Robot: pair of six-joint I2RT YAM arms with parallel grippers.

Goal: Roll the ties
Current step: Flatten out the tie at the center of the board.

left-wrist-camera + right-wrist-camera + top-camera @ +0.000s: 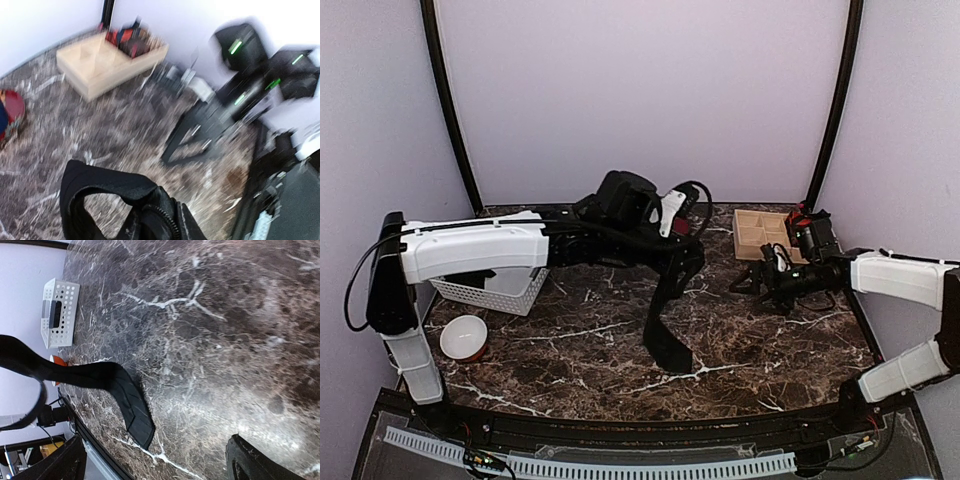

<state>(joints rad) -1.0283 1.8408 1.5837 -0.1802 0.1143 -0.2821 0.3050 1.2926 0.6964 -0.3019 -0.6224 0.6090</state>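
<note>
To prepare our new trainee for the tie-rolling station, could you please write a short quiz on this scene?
1. True or false: the right gripper stands open with nothing between its fingers.
2. Which gripper holds the tie up? A) the left gripper B) the right gripper C) neither
3. Fill in: the tie's wide lower end rests on the marble ____.
Key: 1 true; 2 A; 3 table.
</note>
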